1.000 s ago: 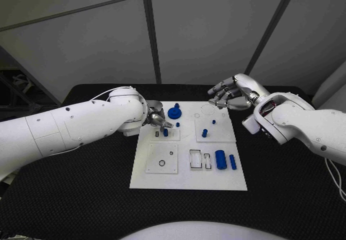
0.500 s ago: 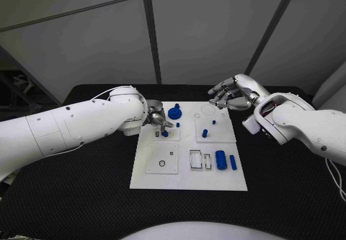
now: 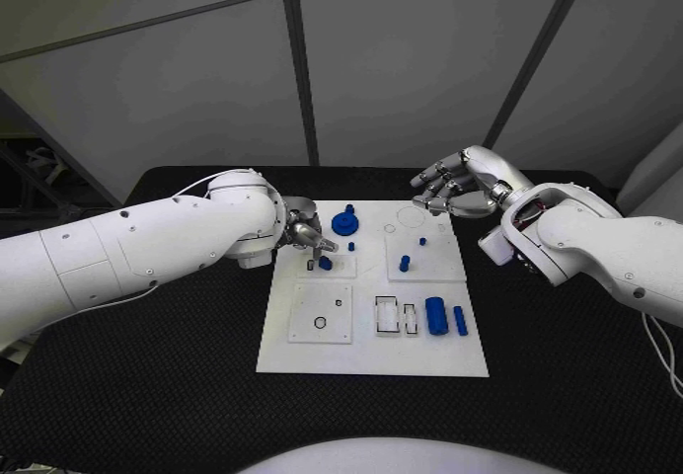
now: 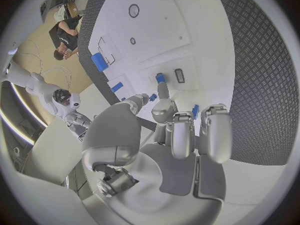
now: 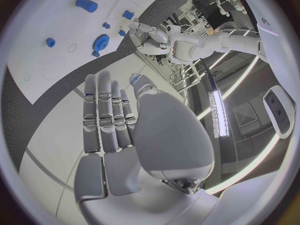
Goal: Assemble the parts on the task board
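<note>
Board: the white task board (image 3: 373, 346) lies in the middle of the black desk (image 3: 171, 336), in the centre of the frame
Done so far: as a judgement, a few pieces look placed — a blue gear (image 3: 344, 222) stands upper centre of the board, with a small blue peg (image 3: 403, 263) upright just right of centre
Left to do: a blue cylinder (image 3: 434, 315) and a slimmer blue bar (image 3: 460, 319) lie side by side at the board's lower right, beside open slots (image 3: 389, 314); a round hole (image 3: 321, 323) at lower left looks unfilled — so the job seems under halfway
Step in hand: the left hand (image 3: 303, 235) appears to be seating a small blue piece (image 3: 325, 263) at the board's upper-left part
Left hand: reaches in from the frame's left, low over the board; in the left wrist view one of its fingers (image 4: 164, 96) stretches out with its tip on that piece, next to a small dark slot (image 4: 179, 75); whether it pinches the piece or only presses it, I cannot tell
Right hand: the right hand (image 3: 458, 186) hovers at upper right, off the board's far corner, fingers close together and relaxed, holding nothing — the right wrist view shows them straight and side by side
</note>
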Controlling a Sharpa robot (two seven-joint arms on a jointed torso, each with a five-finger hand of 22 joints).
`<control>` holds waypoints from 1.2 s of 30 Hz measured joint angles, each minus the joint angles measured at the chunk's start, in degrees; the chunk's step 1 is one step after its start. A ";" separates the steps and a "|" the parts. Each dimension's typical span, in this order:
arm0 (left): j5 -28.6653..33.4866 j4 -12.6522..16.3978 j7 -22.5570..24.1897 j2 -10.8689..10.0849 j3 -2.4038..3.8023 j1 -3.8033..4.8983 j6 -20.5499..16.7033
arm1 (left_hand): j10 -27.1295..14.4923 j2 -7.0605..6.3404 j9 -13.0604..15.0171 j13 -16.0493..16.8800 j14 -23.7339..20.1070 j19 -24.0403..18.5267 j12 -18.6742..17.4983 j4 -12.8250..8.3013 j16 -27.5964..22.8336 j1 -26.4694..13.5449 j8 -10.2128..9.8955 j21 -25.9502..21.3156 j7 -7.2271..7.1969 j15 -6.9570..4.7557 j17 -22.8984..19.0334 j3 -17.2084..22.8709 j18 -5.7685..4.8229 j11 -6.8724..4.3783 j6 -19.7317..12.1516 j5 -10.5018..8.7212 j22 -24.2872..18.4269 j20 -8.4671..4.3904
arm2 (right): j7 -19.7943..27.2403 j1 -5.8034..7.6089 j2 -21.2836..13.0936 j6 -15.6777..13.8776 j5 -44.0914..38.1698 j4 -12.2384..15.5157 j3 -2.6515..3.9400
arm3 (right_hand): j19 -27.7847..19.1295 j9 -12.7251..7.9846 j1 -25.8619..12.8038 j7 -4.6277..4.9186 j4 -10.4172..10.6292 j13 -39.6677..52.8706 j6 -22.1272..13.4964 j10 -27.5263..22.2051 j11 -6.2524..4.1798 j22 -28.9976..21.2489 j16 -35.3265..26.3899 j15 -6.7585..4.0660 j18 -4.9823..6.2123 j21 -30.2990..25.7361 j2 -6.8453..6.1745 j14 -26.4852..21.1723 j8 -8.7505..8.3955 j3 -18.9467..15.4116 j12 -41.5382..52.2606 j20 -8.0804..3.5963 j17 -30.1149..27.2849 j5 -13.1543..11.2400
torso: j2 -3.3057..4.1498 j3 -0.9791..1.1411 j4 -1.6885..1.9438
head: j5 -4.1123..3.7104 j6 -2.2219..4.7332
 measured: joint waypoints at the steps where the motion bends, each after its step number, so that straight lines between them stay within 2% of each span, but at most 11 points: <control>1: 0.10 0.19 0.00 -0.24 0.10 0.00 -0.03 | 0.00 0.00 0.00 0.00 0.00 0.00 0.00 0.00 0.00 0.00 0.00 0.00 0.00 0.00 0.00 0.00 0.00 0.00 0.00 0.00 0.00 0.00 | 0.00 0.00 0.00 0.00 0.00 -0.02 0.00 | 0.00 0.00 0.00 0.00 0.00 0.00 0.00 0.00 0.00 0.00 0.00 0.00 0.00 0.00 0.00 0.00 0.00 0.00 0.00 0.00 0.00 0.00 | 0.01 -0.01 0.00 | 0.00 0.01; 6: 0.75 1.02 0.00 -1.60 0.74 0.00 -0.25 | 0.00 0.00 0.00 0.00 0.00 0.00 0.00 0.00 0.00 0.00 0.00 0.00 0.00 0.00 0.00 0.00 0.00 0.00 0.00 0.00 0.00 0.00 | 0.01 0.00 -0.01 0.00 0.01 -0.10 0.00 | 0.00 0.00 0.00 0.00 0.00 0.00 0.00 0.00 0.00 0.00 0.00 0.00 0.00 0.00 0.00 0.00 0.00 0.00 0.00 0.00 -0.01 0.00 | 0.02 0.00 0.00 | -0.01 0.01; 12: 1.21 0.70 0.00 -2.08 0.91 0.00 -0.26 | 0.00 0.00 -0.07 -0.45 0.00 0.00 -0.01 0.41 0.00 0.00 0.00 -0.01 0.00 0.00 0.00 -0.89 0.00 0.00 0.00 0.00 0.00 0.00 | 0.01 0.00 -0.03 0.00 0.03 -0.15 0.00 | 0.00 0.00 0.00 0.00 0.00 0.00 0.00 0.00 0.00 0.00 0.00 0.00 0.00 0.00 0.00 0.00 0.00 0.00 0.00 0.00 -0.01 0.00 | 0.02 0.03 0.01 | -0.02 0.03; 23: 1.65 -1.55 0.00 -0.39 0.90 -0.25 -0.23 | -0.23 0.00 -0.20 -1.28 0.00 0.00 -0.96 1.16 0.00 0.00 -0.49 -0.76 0.22 0.00 0.00 -2.43 0.00 0.23 -0.22 0.00 0.00 0.00 | 0.00 0.00 -0.08 0.01 0.05 -0.14 0.00 | 0.00 0.00 0.00 0.00 0.00 0.01 0.00 0.00 0.00 0.01 0.00 0.00 0.00 0.01 0.00 0.00 0.00 0.00 0.00 0.00 -0.01 0.00 | 0.05 0.02 -0.07 | 0.07 -0.14; 28: 1.87 -2.07 0.00 0.28 0.83 -0.64 -0.25 | -0.47 0.30 -0.29 -1.92 0.00 0.00 -1.66 1.64 0.00 0.30 -0.62 -1.04 0.43 0.00 0.00 -2.95 -0.01 0.47 -0.44 0.00 0.00 0.00 | -0.01 0.00 -0.11 0.01 0.06 -0.13 0.00 | 0.00 0.00 0.00 0.00 0.04 -0.02 0.00 0.00 0.00 0.00 -0.17 0.00 0.00 0.01 0.00 0.00 0.00 0.04 0.00 0.00 0.01 0.00 | 0.05 0.02 -0.08 | -0.01 -0.19; 35: 2.29 -2.41 0.00 0.81 0.78 -1.07 -0.45 | -1.78 0.15 -1.16 -4.04 0.00 0.00 -3.60 3.16 0.00 0.93 -2.44 -1.65 1.13 0.00 0.00 -5.38 -0.01 0.95 -1.76 0.00 0.00 0.00 | -0.02 0.00 -0.08 0.01 0.07 -0.18 -0.01 | 0.00 0.00 0.00 0.00 0.17 -0.12 0.00 0.00 0.00 -0.06 -0.36 0.00 0.00 0.01 0.00 0.00 0.00 0.17 0.00 0.00 0.07 0.00 | 0.03 0.01 -0.08 | -0.04 -0.34; 36: 2.33 -2.44 0.00 0.81 0.78 -1.09 -0.48 | -1.90 0.46 -1.31 -4.19 0.00 0.00 -3.60 3.21 0.00 1.24 -2.68 -1.65 1.14 0.00 0.00 -5.77 -0.01 1.07 -1.76 0.00 0.00 0.00 | -0.02 0.00 -0.08 0.01 0.07 -0.19 -0.01 | 0.00 0.00 0.00 0.00 0.17 -0.12 0.00 0.00 0.00 -0.06 -0.36 0.00 0.00 0.01 0.00 0.00 0.00 0.17 0.00 0.00 0.07 0.00 | 0.02 0.01 -0.08 | -0.04 -0.34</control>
